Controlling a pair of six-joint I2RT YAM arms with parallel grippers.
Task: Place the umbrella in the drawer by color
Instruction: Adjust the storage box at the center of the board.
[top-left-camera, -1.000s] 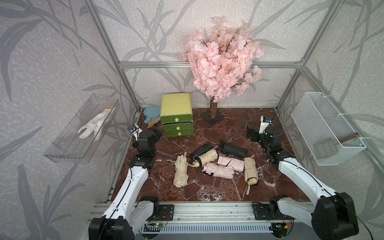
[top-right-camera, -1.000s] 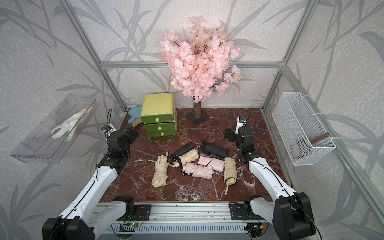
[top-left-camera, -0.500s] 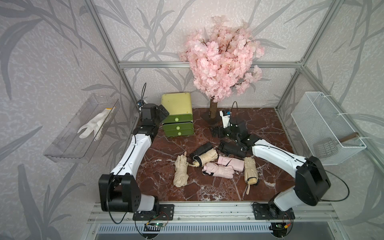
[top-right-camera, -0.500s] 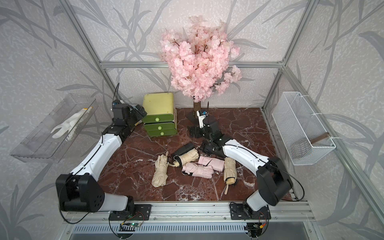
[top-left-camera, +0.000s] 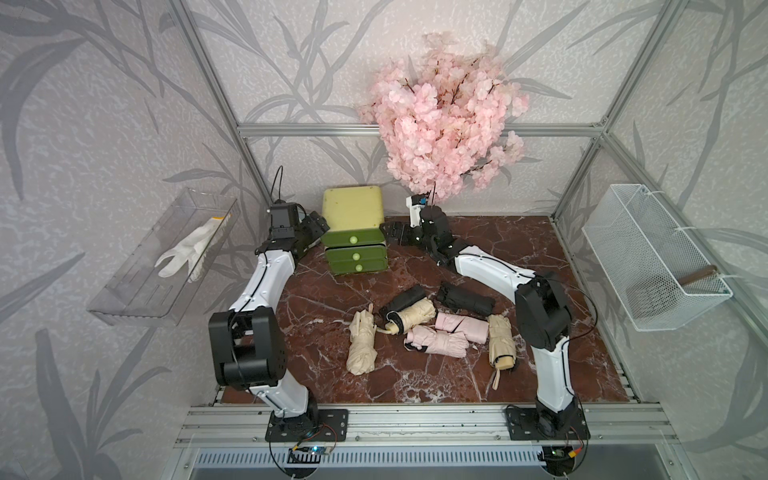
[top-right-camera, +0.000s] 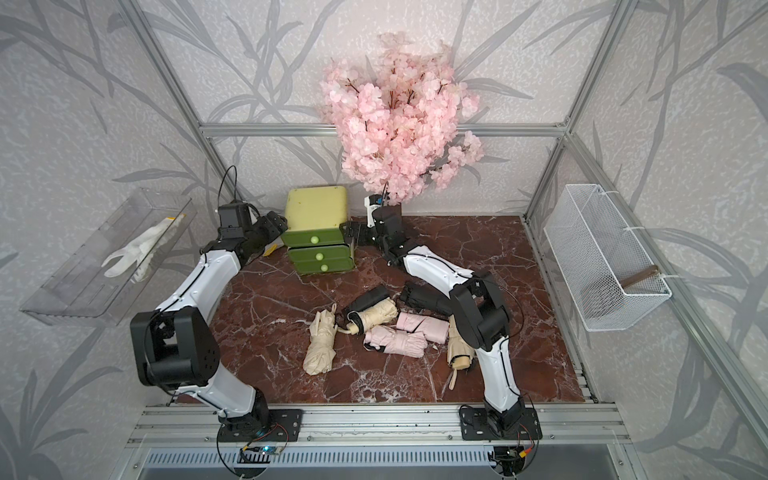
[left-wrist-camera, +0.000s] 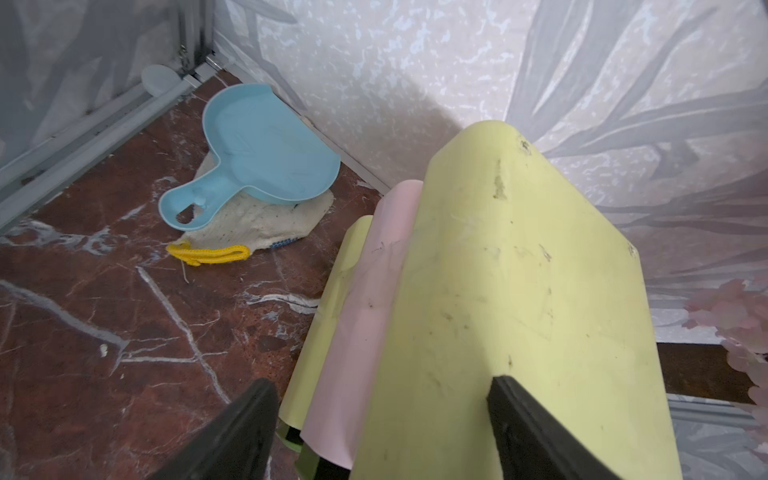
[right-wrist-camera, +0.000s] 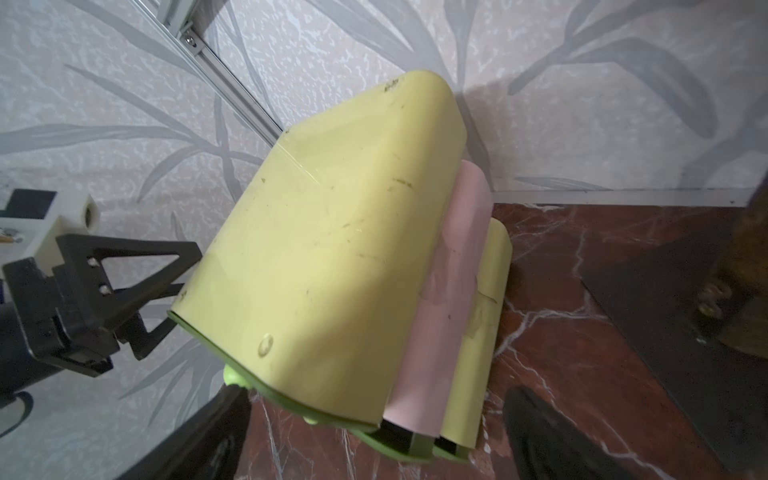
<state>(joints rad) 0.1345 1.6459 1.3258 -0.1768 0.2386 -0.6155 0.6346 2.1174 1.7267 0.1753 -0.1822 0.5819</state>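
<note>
Left wrist view: left claw (left-wrist-camera: 381, 384) spread astride the drawer cabinet (left-wrist-camera: 519, 291).

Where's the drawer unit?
In both top views, the green drawer unit sits at the back, left of centre, flanked by the left gripper and right gripper.

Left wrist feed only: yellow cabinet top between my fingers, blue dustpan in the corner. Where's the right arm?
Observer: The right gripper sits open at the opposite side of the drawer unit.
Operator: Drawers open?
Observer: No. All three drawer fronts are shut in both top views.
Operator: Umbrellas?
Observer: The beige, pink and black umbrellas lie bunched in the middle of the table, none picked up.
</note>
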